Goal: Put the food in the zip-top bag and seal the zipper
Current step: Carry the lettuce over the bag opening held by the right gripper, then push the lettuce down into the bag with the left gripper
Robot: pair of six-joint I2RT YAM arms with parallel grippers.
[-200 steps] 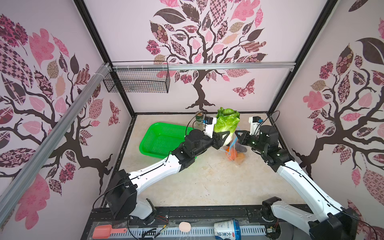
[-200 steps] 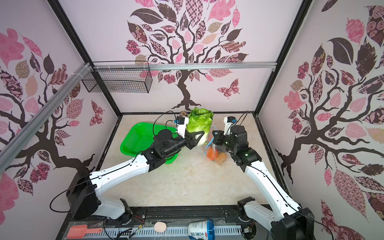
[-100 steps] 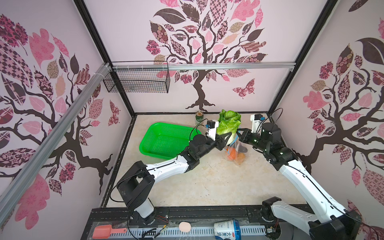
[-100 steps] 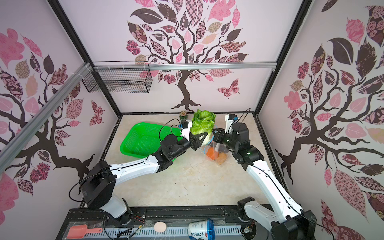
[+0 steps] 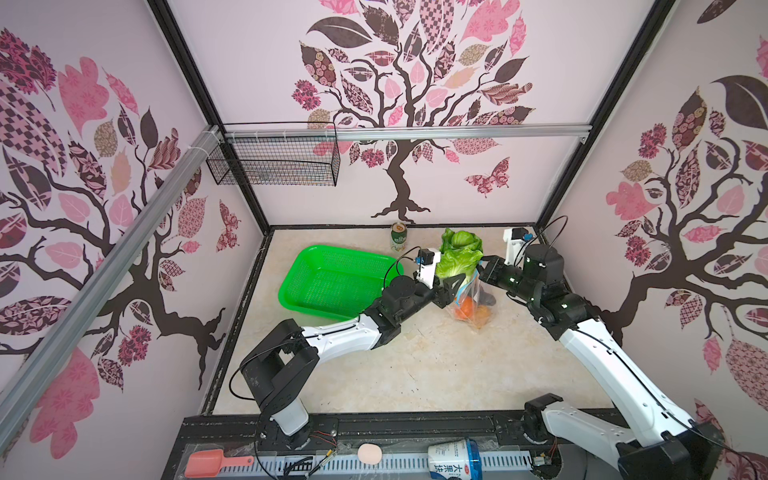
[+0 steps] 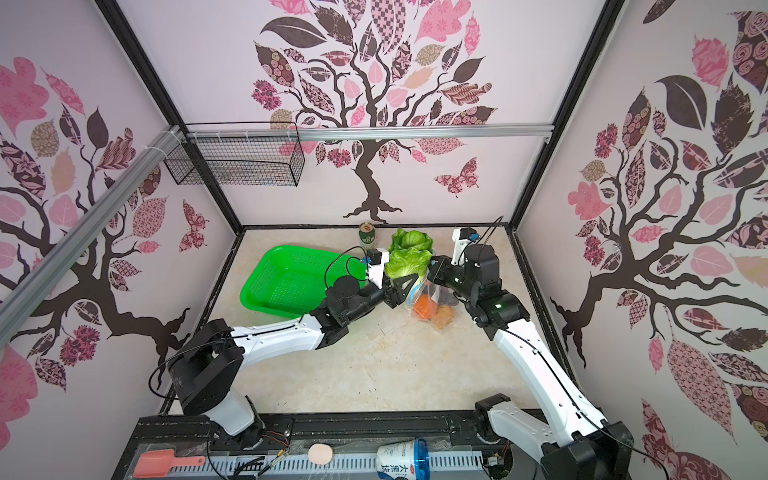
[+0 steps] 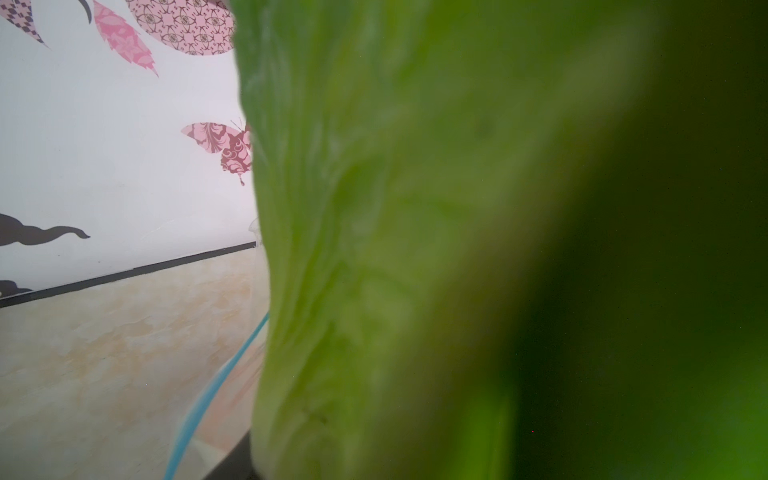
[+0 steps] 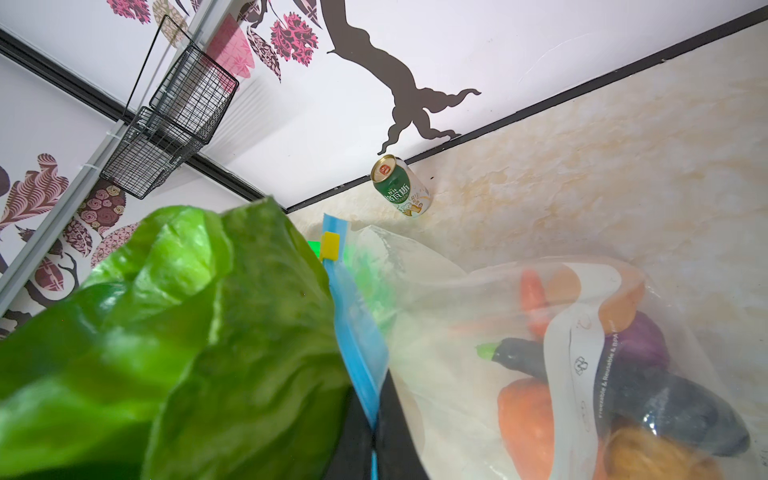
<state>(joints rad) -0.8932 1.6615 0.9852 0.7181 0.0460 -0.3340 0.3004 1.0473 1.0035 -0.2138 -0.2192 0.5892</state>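
My right gripper (image 8: pixel 374 419) is pressed together on the zipper (image 8: pixel 349 316), the light-blue strip running straight into the closed jaws, and so it holds up one edge of the bag (image 5: pixel 478 291), which stands on the table (image 5: pixel 415 365) just right of the basket (image 5: pixel 332 282). The yellow slider (image 8: pixel 331 245) sits at the strip's far end, away from my pinch. My left gripper (image 5: pixel 453 289) reaches across from the basket's near right corner to the base of the cabbage (image 5: pixel 459 257). Its jaws stand on either side of the pale stem, but I cannot tell whether they press it or stand clear (my left wrist camera is filled by blurred green leaf (image 7: pixel 395 249), with only a line of blue strip (image 7: pixel 208 399) beside it). The cabbage stands nearly upright, right of the basket, leafy top up and stem end down at the bag's mouth. Most of it is above the strip, and I cannot tell how far the stem has gone in. Inside the bag, low against the table, lie a carrot (image 8: pixel 523 411), a dark eggplant (image 8: pixel 665 399), a purple onion (image 8: pixel 636 345) and a tan potato (image 8: pixel 648 457). Both top views show the same: the cabbage (image 6: pixel 409 253) between my two grippers (image 6: pixel 401 286) (image 6: pixel 432 264). A can (image 5: pixel 398 237) stands upright beyond the basket's far right corner, against the back wall.
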